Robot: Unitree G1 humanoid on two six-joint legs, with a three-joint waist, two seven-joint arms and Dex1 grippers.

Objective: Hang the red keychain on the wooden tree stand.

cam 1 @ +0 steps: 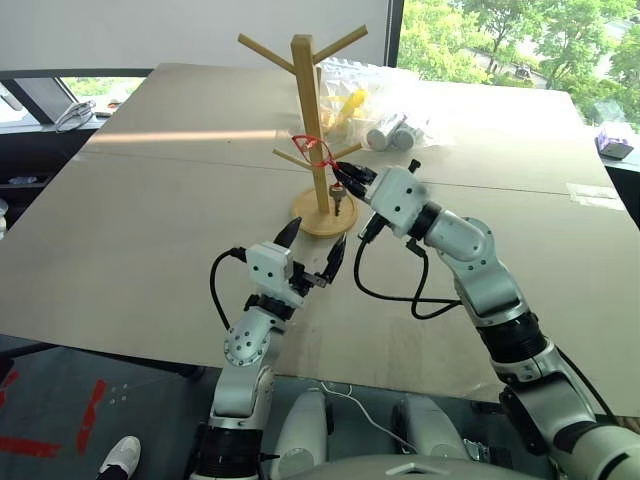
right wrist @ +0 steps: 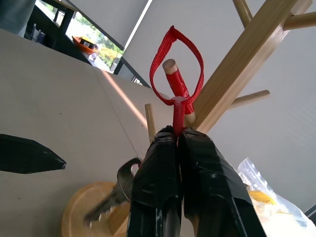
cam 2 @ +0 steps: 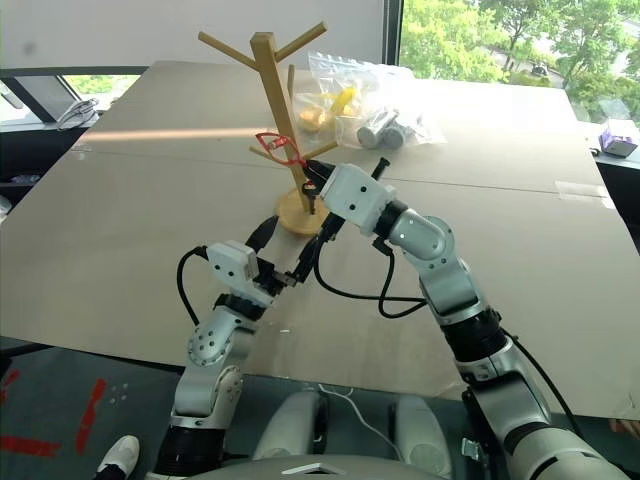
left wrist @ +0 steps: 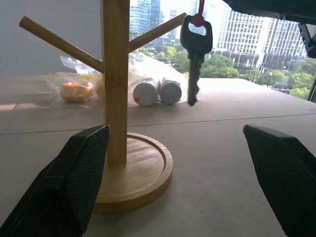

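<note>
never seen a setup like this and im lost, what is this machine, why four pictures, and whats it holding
It is a humanoid robot with two arms, each ending in a two-fingered gripper. Two pictures come from cameras in its head, looking down at a table. The other two come from cameras on its wrists, looking along each gripper's fingers.

On the table stands a wooden tree stand with peg branches. Behind it lie clear plastic bags of small items.

The right gripper is shut on the red keychain, whose cord loop is around a peg while the key dangles below. The left gripper is open, holding nothing, near the base.
</note>
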